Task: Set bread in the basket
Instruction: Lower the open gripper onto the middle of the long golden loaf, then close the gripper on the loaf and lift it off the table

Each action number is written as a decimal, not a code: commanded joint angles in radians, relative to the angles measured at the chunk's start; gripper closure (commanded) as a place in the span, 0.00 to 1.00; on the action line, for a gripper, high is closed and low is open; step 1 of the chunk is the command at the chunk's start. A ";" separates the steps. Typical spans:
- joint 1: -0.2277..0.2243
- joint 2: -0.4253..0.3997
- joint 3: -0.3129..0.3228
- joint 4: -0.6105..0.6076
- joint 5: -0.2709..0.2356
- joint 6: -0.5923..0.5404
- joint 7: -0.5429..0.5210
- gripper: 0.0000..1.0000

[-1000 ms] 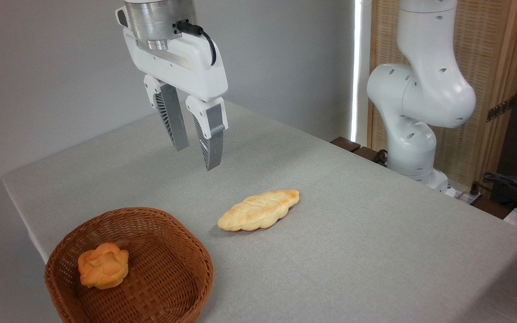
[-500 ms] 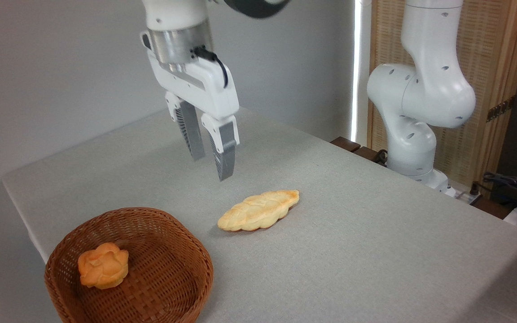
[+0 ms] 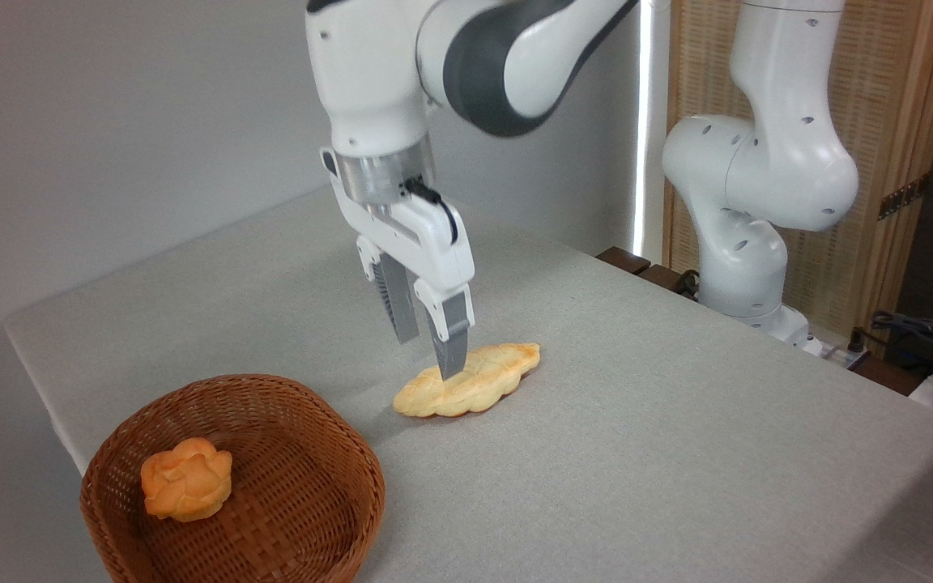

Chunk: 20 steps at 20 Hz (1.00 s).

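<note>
The bread (image 3: pixel 475 385), a long pale golden braided loaf with a browner right tip, lies flat on the grey table. My gripper (image 3: pixel 431 357) hangs open just over its left half, fingers pointing down, the nearer fingertip overlapping the loaf's top in this view; whether it touches I cannot tell. Nothing is held. The basket (image 3: pixel 304 429), round brown wicker with low sides, sits at the front left corner of the table.
A small round orange knobbly bun (image 3: pixel 186 478) lies inside the basket at its left. The arm's white base (image 3: pixel 750 243) stands at the table's back right, with cables (image 3: pixel 920 340) beyond. The table's left edge (image 3: pixel 37 389) runs close to the basket.
The gripper has come down and to the right, from high above the table's back left to just over the loaf. The loaf, basket and bun have stayed put.
</note>
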<state>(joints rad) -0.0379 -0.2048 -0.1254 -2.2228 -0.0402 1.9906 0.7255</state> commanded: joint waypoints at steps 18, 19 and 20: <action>-0.002 -0.008 -0.059 -0.146 0.134 0.074 0.006 0.70; -0.002 -0.007 -0.059 -0.146 0.134 0.073 0.006 0.73; -0.002 -0.007 -0.059 -0.146 0.134 0.070 0.006 0.76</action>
<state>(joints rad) -0.0384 -0.2030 -0.1870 -2.3478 0.0868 2.0523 0.7269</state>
